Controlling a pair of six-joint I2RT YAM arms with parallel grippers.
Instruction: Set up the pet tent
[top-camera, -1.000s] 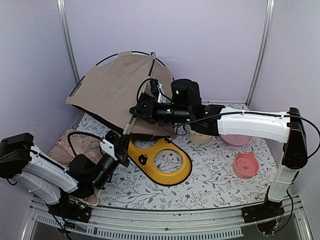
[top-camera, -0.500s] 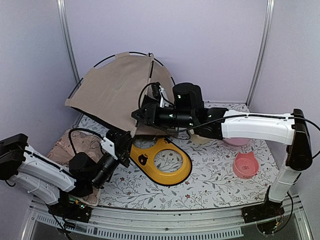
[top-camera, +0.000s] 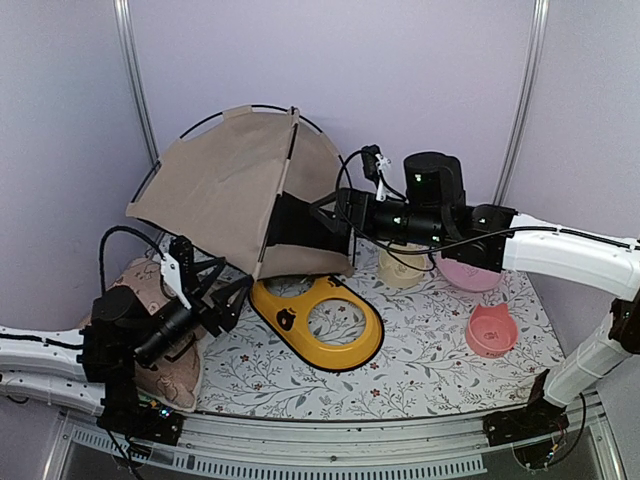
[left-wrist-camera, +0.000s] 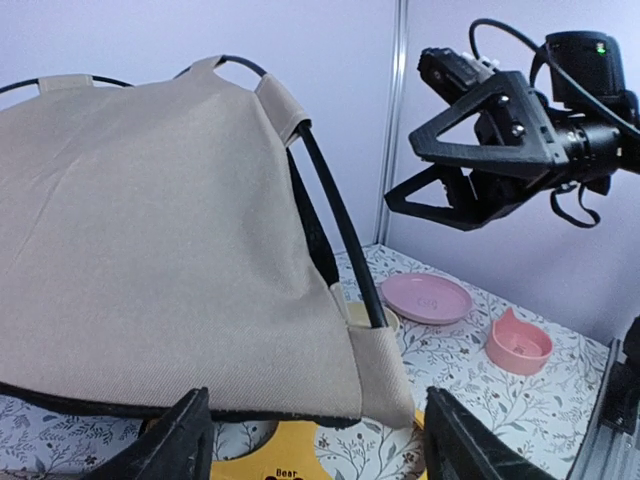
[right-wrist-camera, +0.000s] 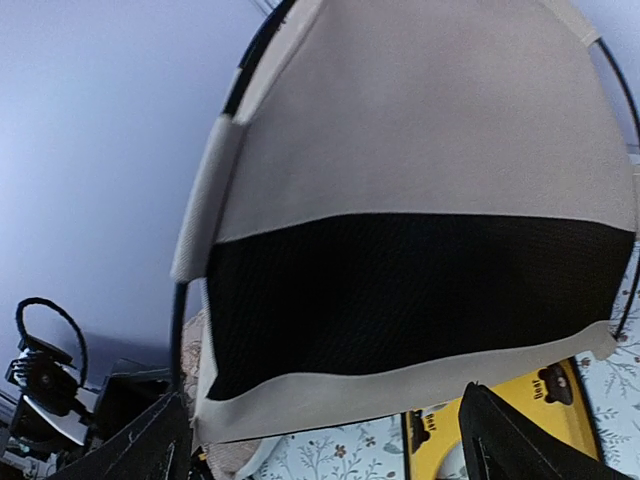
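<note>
The pet tent (top-camera: 215, 185) stands at the back left, tan fabric stretched over thin black poles (top-camera: 285, 165), its dark opening (right-wrist-camera: 400, 300) facing right. My left gripper (top-camera: 215, 282) is open, low in front of the tent's near hem (left-wrist-camera: 250, 395) and apart from it, with nothing between its fingers (left-wrist-camera: 185, 440). My right gripper (top-camera: 338, 218) is open too, hovering just right of the tent's opening without touching it; the left wrist view shows it (left-wrist-camera: 405, 170) in the air beside the tent. In the right wrist view its own gripper (right-wrist-camera: 320, 430) faces the tent's lower band.
A yellow two-ring bowl tray (top-camera: 320, 320) lies in front of the tent. A cream bowl (top-camera: 402, 268), a pink plate (top-camera: 470, 275) and a pink cat-ear bowl (top-camera: 491, 330) sit on the right. The patterned cushion (top-camera: 150, 285) lies under my left arm. Walls stand close behind.
Both grippers have opened and let go of the tent. The left arm drew back to the left, the right arm to the right. The tent now stands more upright.
</note>
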